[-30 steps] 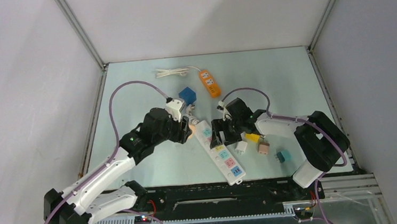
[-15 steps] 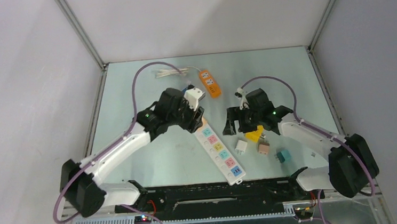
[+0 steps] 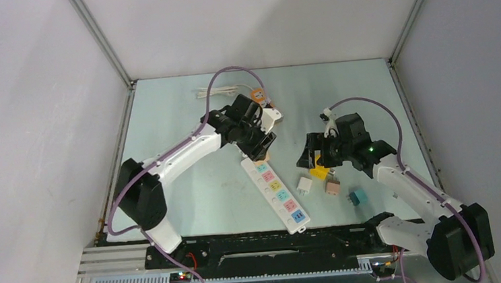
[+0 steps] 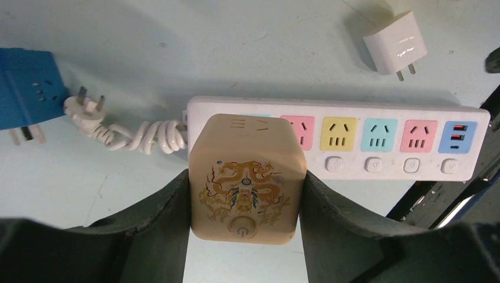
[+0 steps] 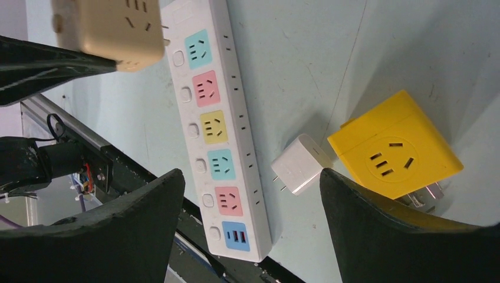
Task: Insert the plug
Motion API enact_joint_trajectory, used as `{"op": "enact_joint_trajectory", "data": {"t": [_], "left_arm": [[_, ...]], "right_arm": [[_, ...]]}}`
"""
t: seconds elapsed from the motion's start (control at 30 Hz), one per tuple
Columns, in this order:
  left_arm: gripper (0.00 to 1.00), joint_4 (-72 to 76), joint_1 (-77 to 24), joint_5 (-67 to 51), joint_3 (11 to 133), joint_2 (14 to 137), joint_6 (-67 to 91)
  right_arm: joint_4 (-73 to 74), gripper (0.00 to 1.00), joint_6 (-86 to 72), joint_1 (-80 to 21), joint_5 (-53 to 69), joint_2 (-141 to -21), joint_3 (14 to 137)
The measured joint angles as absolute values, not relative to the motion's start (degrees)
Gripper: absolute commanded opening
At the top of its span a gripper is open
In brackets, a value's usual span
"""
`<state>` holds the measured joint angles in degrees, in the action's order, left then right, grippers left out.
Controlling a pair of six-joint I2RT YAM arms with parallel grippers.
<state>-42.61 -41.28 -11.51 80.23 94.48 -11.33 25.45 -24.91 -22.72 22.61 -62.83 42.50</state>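
Observation:
My left gripper (image 3: 260, 146) is shut on a beige cube plug (image 4: 246, 177) with a dragon print. It holds the cube over the cable end of the white power strip (image 3: 275, 193), covering the first socket in the left wrist view; the strip's (image 4: 377, 138) other coloured sockets are free. The right wrist view shows the cube (image 5: 109, 29) raised beside the strip (image 5: 215, 135). My right gripper (image 3: 313, 157) is open and empty above a yellow cube plug (image 3: 318, 172), right of the strip. The right gripper's gap (image 5: 250, 177) frames the strip's near end.
A white charger (image 3: 304, 185), a tan plug (image 3: 332, 188) and a teal plug (image 3: 357, 197) lie right of the strip. A blue cube (image 4: 23, 97) and the strip's coiled cable plug (image 4: 85, 109) lie by its far end. An orange strip (image 3: 255, 95) sits behind the left arm.
My left arm has stretched out to the right, with the gripper now at the strip's far end. My right gripper has moved right, away from the strip, to above the yellow cube.

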Motion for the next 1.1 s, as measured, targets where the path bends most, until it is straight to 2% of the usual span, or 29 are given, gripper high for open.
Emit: {"op": "enact_joint_trajectory", "data": {"t": [0.4, 1.1], "left_arm": [[0.00, -43.88, -42.65, -12.62, 81.76, 101.06, -12.53], [0.00, -40.69, -42.81, -10.94, 80.97, 101.36, -10.31]], "right_arm": [[25.85, 0.87, -24.73, -21.32, 24.95, -61.17, 41.89], [25.78, 0.87, -24.34, -20.69, 25.91, -61.14, 41.89]]}}
